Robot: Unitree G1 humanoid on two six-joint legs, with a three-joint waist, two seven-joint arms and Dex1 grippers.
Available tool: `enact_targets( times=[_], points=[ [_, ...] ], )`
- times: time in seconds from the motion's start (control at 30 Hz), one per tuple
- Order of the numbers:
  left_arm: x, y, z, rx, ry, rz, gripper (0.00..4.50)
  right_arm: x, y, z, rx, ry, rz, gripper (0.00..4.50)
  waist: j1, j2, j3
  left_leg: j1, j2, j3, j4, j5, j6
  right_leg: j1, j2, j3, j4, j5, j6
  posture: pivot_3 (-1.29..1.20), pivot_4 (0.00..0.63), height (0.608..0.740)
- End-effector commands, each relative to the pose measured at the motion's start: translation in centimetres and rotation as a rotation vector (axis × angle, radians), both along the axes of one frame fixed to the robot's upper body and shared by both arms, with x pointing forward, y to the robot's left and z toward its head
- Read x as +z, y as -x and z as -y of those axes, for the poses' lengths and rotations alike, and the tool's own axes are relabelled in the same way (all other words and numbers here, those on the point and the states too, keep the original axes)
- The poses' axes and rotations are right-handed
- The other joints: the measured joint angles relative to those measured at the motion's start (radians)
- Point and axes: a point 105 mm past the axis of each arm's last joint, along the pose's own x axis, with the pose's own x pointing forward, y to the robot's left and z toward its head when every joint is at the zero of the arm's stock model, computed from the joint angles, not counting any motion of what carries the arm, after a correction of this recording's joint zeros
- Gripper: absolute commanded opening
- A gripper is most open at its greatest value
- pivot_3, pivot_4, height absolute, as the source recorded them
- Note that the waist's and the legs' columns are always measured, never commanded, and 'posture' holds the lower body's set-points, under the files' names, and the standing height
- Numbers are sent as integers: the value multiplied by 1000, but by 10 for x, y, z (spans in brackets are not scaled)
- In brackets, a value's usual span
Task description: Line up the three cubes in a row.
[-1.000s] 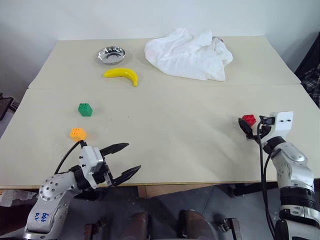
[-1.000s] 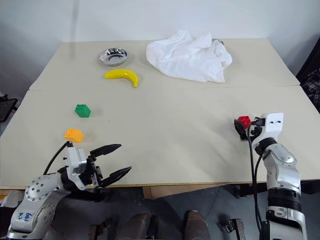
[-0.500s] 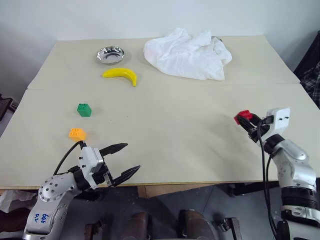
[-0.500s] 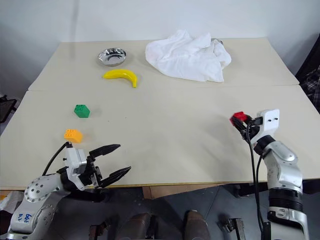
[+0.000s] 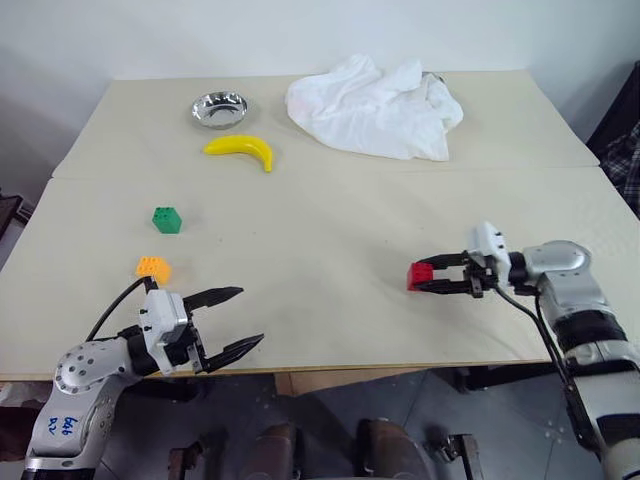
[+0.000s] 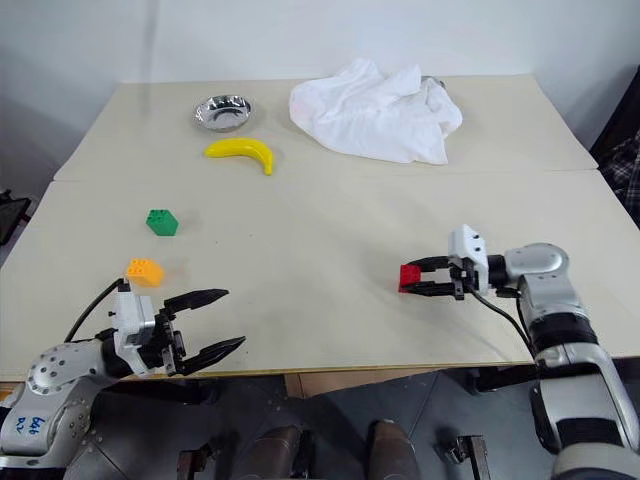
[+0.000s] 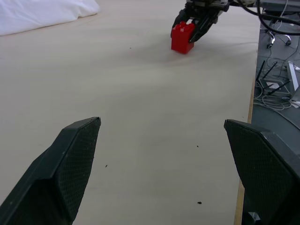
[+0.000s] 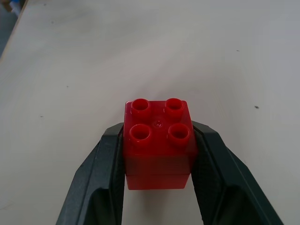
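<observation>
My right gripper (image 5: 419, 279) is shut on the red cube (image 8: 158, 143), one finger on each side of it, studs up. It holds the cube low over the table right of centre and points toward the left side. The green cube (image 5: 167, 219) sits on the left part of the table. The orange cube (image 5: 153, 268) lies a little nearer, just beyond my left gripper (image 5: 250, 316). That gripper stands open and empty at the front left edge, and the red cube (image 7: 183, 37) shows far off between its fingers.
A yellow banana (image 5: 243, 150) and a small metal bowl (image 5: 220, 108) lie at the back left. A crumpled white cloth (image 5: 375, 105) covers the back middle. A seam (image 5: 330, 172) runs across the table. Bare tabletop lies between the two grippers.
My right gripper closed on the red cube and swung with it from the right edge toward the table's middle, turning to point left. The left gripper shifted a little to the left, open.
</observation>
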Motion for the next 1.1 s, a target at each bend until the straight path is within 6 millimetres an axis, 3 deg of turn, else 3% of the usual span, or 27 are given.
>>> enact_targets(
  times=[0.03, 0.57, 0.73, 0.87, 1.0, 1.1],
  points=[
    [8, 5, -2, 2, 8, 17, 4500, 2, 1, -8, 75, -14, 22, 1473, -1, 0, 0, 0, 0, 0, 0, 0, 0, 0, 0, 0, 0, 0, 0, 0, 150, 740],
    [10, 11, -6, 31, 3, 6, 4500, -7, 4, -15, 110, -1, -72, 1473, -14, 0, 0, -1, 0, -3, 0, 0, -1, 1, 0, -3, 0, 0, 0, 0, 150, 740],
    [10, 11, -6, 29, 0, 4, 4500, -5, 1, -12, 91, 6, -82, 3137, -14, 1, 0, -1, 0, -4, 0, 0, -1, 1, 0, -3, 0, 0, 0, 0, 150, 740],
    [7, 11, -9, 49, 6, -8, 4500, 11, -2, -7, 77, -19, -17, 4486, -15, 1, 1, -1, 0, -4, 0, 0, -1, 1, 0, -3, 0, 0, 0, 0, 150, 740],
    [-1, 13, -24, 128, 17, -24, 4500, 30, 3, 5, 81, -46, 70, 4486, -13, 1, 1, -2, 0, -4, 0, 0, -1, 1, -1, -4, -1, 0, 0, 0, 150, 740],
    [-8, 14, -50, 272, 41, -25, 4500, 44, 13, 15, 78, -102, 132, 4486, -11, 1, 1, -2, 0, -5, 0, -1, -1, 1, -1, -5, -2, 0, 0, 0, 150, 740]
  ],
)
